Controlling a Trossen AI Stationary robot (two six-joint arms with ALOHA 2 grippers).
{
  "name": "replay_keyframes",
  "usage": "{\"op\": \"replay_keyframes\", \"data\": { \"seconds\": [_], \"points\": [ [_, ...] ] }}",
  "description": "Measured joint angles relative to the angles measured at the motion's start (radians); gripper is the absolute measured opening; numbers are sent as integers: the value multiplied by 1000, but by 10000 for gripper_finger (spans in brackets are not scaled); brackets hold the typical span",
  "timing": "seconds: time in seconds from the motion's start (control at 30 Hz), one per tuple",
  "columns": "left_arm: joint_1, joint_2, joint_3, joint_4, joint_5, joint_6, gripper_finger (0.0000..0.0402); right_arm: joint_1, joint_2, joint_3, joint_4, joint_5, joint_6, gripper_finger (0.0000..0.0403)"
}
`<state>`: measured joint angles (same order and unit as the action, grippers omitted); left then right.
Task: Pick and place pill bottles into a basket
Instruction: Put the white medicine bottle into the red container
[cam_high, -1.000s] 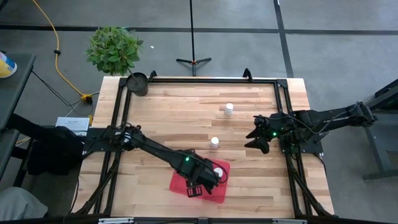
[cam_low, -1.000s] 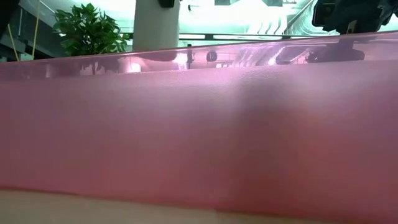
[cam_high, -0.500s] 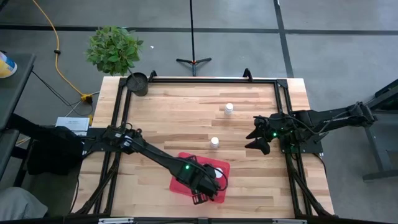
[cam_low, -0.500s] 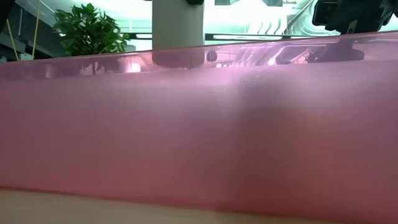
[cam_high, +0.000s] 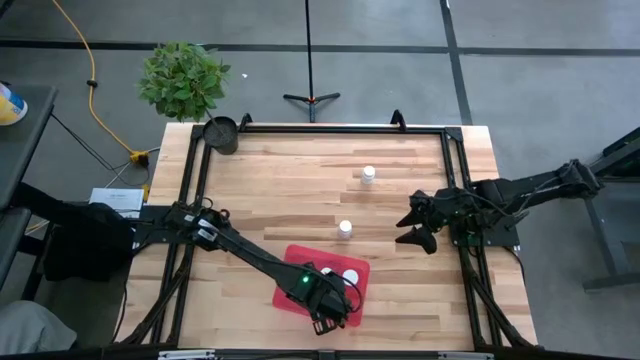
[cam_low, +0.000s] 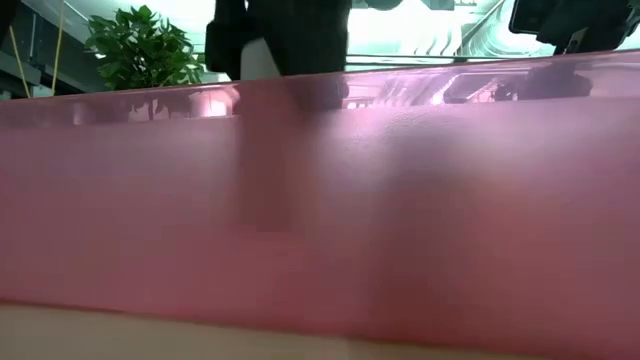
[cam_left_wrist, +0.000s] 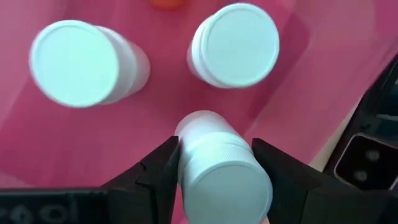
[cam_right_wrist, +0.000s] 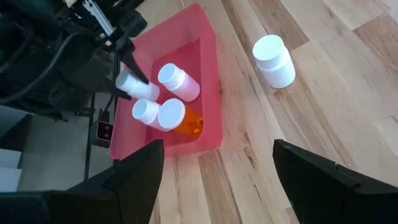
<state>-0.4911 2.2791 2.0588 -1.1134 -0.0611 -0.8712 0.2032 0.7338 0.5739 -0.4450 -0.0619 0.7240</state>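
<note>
The red tray (cam_high: 300, 262) lies near the table's near edge. My left gripper (cam_high: 330, 302) is over its near part, shut on a white-capped pill bottle (cam_left_wrist: 224, 171). Two more white-capped bottles (cam_left_wrist: 74, 62) (cam_left_wrist: 239, 43) stand in the tray, and an orange-bodied one (cam_right_wrist: 183, 119) stands there. Two white bottles stand on the wood, one in the middle (cam_high: 345, 229) and one farther back (cam_high: 368, 174). My right gripper (cam_high: 415, 225) is open and empty by the table's right edge. My left gripper pinches the bottle's body just below its cap (cam_left_wrist: 186, 155) between its two fingers (cam_left_wrist: 158, 177), which point down from above. The bottle is tilted, its base down in the tray. I cannot tell whether the base touches the tray floor.
A small dark round pot (cam_high: 221, 133) sits at the far left corner, next to a green plant (cam_high: 183, 78). A black frame (cam_high: 330, 128) runs around the table. In the low view the tray's wall (cam_low: 320, 210) fills nearly the whole picture.
My left gripper has gone toward the table's near edge and down into the tray, carrying the bottle. In the low view the bottle has sunk behind the tray wall.
</note>
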Motion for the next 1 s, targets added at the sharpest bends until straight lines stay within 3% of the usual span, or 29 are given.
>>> {"op": "replay_keyframes", "data": {
  "seconds": [0.4,1.0],
  "points": [
    [5,-2,-33,45,-53,-9,214,64,0,0,1,55,36,291],
    [8,-2,-33,50,-20,8,234,120,0,0,1,127,64,291]
  ]
}}
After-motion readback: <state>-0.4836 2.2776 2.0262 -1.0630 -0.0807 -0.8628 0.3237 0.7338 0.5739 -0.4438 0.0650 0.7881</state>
